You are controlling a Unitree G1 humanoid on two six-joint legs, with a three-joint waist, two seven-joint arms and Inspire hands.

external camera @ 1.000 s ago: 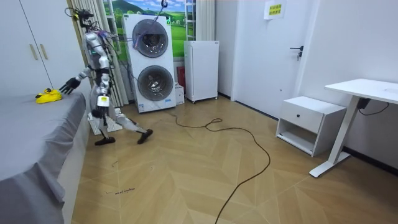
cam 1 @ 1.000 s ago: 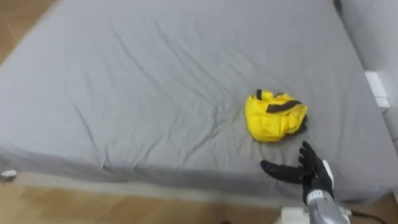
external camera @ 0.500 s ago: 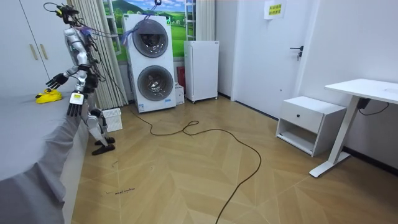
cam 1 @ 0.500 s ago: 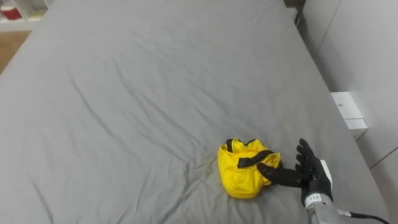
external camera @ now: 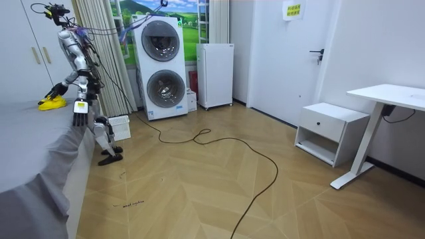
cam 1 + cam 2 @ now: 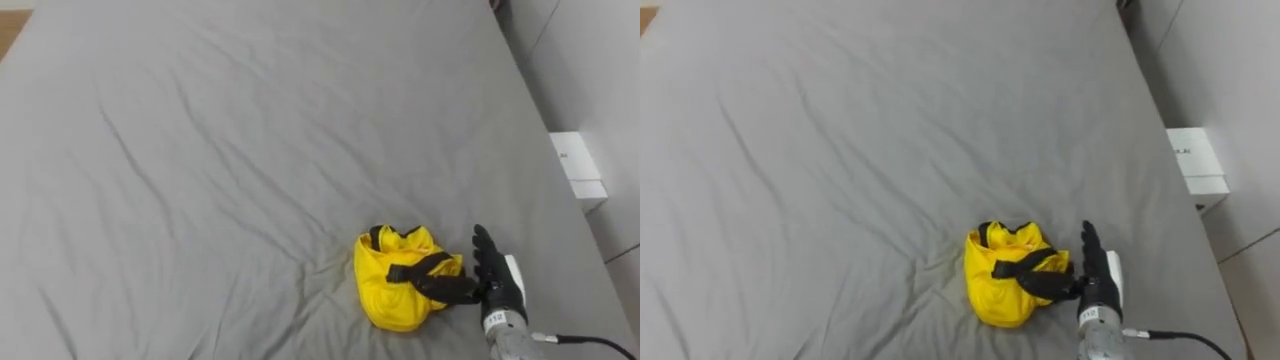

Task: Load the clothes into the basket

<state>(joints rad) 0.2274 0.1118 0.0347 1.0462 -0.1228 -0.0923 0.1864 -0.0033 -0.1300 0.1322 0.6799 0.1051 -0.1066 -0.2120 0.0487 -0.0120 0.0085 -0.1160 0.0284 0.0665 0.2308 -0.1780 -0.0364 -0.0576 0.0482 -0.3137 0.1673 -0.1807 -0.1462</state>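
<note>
One heap of yellow clothes (image 6: 392, 292) to grab, and your right hand (image 6: 498, 285) is right beside it.
That hand has straight, spread fingers; its thumb touches the cloth and it grips nothing yet. The clothes lie bunched on the grey bed (image 6: 200, 150). Next, I think, curl the fingers round the cloth and lift. Your left hand (image 5: 78, 118) hangs by the bed's edge, open.

Bright, even indoor light; shadows faint and soft
</note>
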